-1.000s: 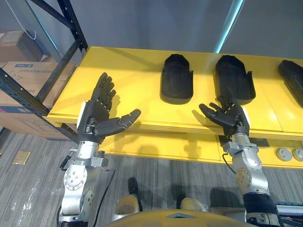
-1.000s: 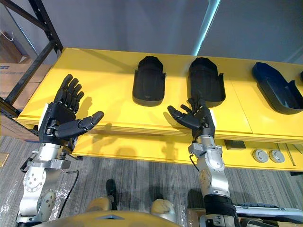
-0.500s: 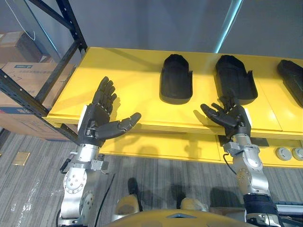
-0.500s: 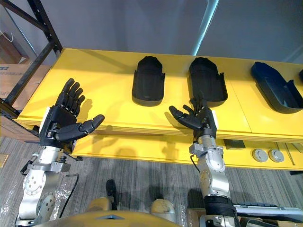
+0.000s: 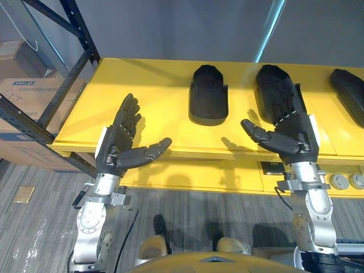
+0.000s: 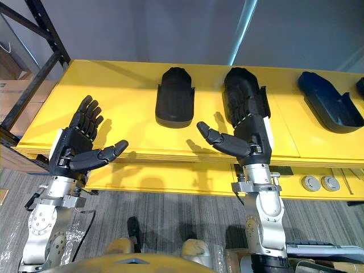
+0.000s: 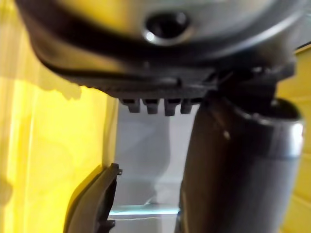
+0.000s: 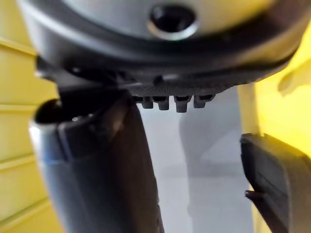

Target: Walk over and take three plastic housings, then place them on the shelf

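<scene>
The smooth yellow tabletop [image 5: 153, 91] carries matte, dark, shoe-shaped plastic shells, each rounded at the far end and open like a trough at the near end. The right hand [image 5: 293, 136] is spread wide, with straight fingers and the thumb stretched out, and holds nothing. Its fingers reach over the near end of the second housing [image 5: 272, 85]; whether they touch it I cannot tell. The first housing [image 5: 209, 96] lies beyond the thumb, between the two hands. The third housing [image 6: 330, 107], dark bluish, lies well apart on the right hand's outer side. The left hand [image 5: 116, 149] is likewise open and empty, above the tabletop's near edge.
</scene>
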Tool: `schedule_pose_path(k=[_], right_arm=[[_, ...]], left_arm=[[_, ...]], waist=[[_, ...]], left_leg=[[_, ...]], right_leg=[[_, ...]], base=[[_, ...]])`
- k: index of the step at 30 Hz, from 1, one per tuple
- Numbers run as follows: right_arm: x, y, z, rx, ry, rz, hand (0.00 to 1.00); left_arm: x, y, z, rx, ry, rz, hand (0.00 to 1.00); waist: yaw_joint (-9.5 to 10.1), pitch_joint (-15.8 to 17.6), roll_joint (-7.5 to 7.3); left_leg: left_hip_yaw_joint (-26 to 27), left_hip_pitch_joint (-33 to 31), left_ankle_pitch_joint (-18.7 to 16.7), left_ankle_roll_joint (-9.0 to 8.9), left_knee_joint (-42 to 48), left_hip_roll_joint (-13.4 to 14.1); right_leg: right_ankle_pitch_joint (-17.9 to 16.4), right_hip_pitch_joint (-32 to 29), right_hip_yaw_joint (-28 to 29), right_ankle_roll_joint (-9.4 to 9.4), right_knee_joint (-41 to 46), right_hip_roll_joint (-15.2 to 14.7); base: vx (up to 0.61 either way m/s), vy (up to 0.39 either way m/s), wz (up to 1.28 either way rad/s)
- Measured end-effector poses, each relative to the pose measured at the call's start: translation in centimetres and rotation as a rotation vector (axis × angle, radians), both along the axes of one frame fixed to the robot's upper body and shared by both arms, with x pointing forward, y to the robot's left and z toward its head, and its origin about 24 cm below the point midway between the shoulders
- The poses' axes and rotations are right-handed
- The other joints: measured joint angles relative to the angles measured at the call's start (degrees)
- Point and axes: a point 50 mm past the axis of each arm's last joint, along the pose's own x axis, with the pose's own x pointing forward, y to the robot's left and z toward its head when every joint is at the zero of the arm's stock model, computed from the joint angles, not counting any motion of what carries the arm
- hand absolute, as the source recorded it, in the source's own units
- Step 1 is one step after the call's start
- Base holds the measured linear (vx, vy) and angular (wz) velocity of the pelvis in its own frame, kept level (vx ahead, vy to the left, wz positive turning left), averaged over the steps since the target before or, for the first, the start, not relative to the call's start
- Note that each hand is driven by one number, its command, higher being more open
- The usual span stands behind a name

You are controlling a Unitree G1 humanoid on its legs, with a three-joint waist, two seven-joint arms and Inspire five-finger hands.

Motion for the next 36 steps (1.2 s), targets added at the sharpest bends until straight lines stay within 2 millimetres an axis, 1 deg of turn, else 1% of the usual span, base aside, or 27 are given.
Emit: schedule_pose_path(k=[1, 3, 7, 10, 12, 13, 16, 20, 23, 25, 30, 33, 34, 36], right_arm=[[-0.1, 0.1, 0.1, 0.003, -0.011, -0.007, 1.00], [-0.3, 0.1, 0.0, -0.004, -0.003, -0.031, 1.00], [-1.0, -0.2, -0.9, -0.002, 0.042, -0.079, 1.00], [-2.0, -0.3, -1.4, 0.018, 0.071, -0.113, 1.00], [-2.4, -0.2, -1.7, 0.030, 0.083, -0.122, 1.00], [-2.5, 0.0, -1.8, 0.040, 0.090, -0.121, 1.00], [-3.1, 0.0, -2.2, 0.048, 0.113, -0.138, 1.00], [-3.5, -0.1, -2.7, 0.056, 0.137, -0.151, 1.00], [-3.7, 0.1, -2.9, 0.066, 0.147, -0.148, 1.00], [-3.8, 0.4, -3.0, 0.070, 0.152, -0.142, 1.00], [-4.0, 0.6, -3.3, 0.109, 0.157, -0.172, 1.00], [-4.0, 0.6, -3.3, 0.095, 0.161, -0.206, 1.00], [-4.0, 0.5, -3.3, 0.094, 0.159, -0.226, 1.00], [-4.1, 0.5, -2.8, 0.076, 0.142, -0.268, 1.00]], left_arm=[[0.0, 0.0, 0.0, 0.027, 0.002, 0.019, 1.00], [0.1, -0.3, 0.0, 0.066, 0.003, 0.042, 1.00], [0.1, -1.2, 0.1, 0.155, -0.008, 0.066, 1.00], [0.5, -2.5, 0.2, 0.218, -0.026, 0.074, 1.00], [0.9, -3.1, 0.3, 0.252, -0.026, 0.080, 1.00], [1.1, -3.4, 0.1, 0.268, -0.016, 0.090, 1.00], [1.7, -4.2, -0.5, 0.289, 0.026, 0.095, 1.00], [2.2, -4.2, -1.9, 0.314, 0.119, 0.133, 1.00], [2.5, -4.2, -2.9, 0.338, 0.178, 0.159, 1.00], [2.5, -4.3, -3.2, 0.336, 0.195, 0.167, 1.00], [2.7, -4.5, -2.9, 0.290, 0.180, 0.202, 1.00], [2.6, -4.5, -2.2, 0.204, 0.133, 0.207, 1.00], [2.5, -4.6, -1.7, 0.178, 0.096, 0.203, 1.00], [2.2, -4.7, 0.1, 0.100, 0.002, 0.188, 1.00]], waist=[[-0.34, 0.0, 0.02], [-0.43, -0.1, 0.16], [-0.45, -0.5, 0.57], [-0.97, -1.0, 1.31], [-1.49, -1.2, 1.62], [-2.11, -1.3, 1.71], [-2.62, -1.8, 2.03], [-3.78, -2.6, 2.00], [-3.78, -3.0, 1.91], [-3.92, -3.2, 1.96], [-3.97, -3.4, 1.98], [-3.85, -4.1, 1.90], [-3.81, -4.4, 1.85], [-3.76, -4.4, 1.83]], left_leg=[[0.1, 0.0, 0.0, -0.07, 0.0, 0.1], [0.6, 0.1, -0.1, -0.17, 0.0, 0.2], [1.3, 0.1, -0.3, -0.31, 0.0, 0.4], [2.0, 0.1, -0.4, -0.41, 0.0, 0.6], [2.4, 0.5, -0.4, -0.32, 0.0, 0.7], [2.9, 0.8, -0.5, -0.24, 0.0, 0.7], [3.9, 1.0, -0.9, -0.24, 0.0, 0.8], [4.8, 1.1, -1.0, -0.29, 0.0, 1.0], [5.6, 1.8, -1.1, -0.53, 0.0, 1.3], [6.2, 1.9, -1.3, -0.62, 0.0, 1.4], [6.4, 1.9, -1.6, -0.99, 0.0, 1.4], [6.5, 1.8, -1.7, -0.98, 0.0, 1.4], [6.5, 1.8, -1.8, -1.01, 0.0, 1.4], [6.8, 1.9, -1.9, -1.02, 0.0, 1.4]], right_leg=[[0.0, 0.0, 0.1, 0.00, 0.0, 0.1], [0.0, -0.1, 0.3, 0.00, 0.0, 0.1], [0.0, -0.7, 1.3, -0.03, 0.0, 0.3], [0.0, -1.1, 2.0, -0.05, 0.2, 0.4], [0.0, -1.1, 2.5, -0.04, 0.4, 0.4], [0.0, -1.1, 3.0, -0.04, 0.4, 0.4], [0.0, -1.6, 4.0, 0.01, 0.5, 0.5], [0.0, -2.0, 4.8, 0.15, 0.5, 0.6], [0.3, -1.9, 5.7, 0.43, 0.6, 0.9], [0.2, -2.0, 6.0, 0.55, 0.6, 1.0], [-0.1, -2.0, 6.1, 0.36, 0.6, 1.0], [0.0, -2.1, 6.2, 0.37, 0.5, 1.0], [0.0, -2.1, 6.2, 0.36, 0.5, 1.0], [0.2, -2.3, 6.5, 0.44, 0.5, 1.0]], base=[[0.00, -0.002, -0.05], [0.01, -0.003, -0.07], [0.02, -0.005, -0.10], [0.03, -0.011, -0.12], [0.03, -0.012, -0.17], [0.02, -0.003, -0.17], [0.01, 0.005, -0.19], [0.02, -0.001, -0.11], [0.02, -0.012, -0.14], [0.01, -0.009, -0.11], [0.00, 0.000, -0.01], [0.00, 0.000, 0.00], [0.00, 0.000, 0.00], [0.02, -0.002, -0.06]])
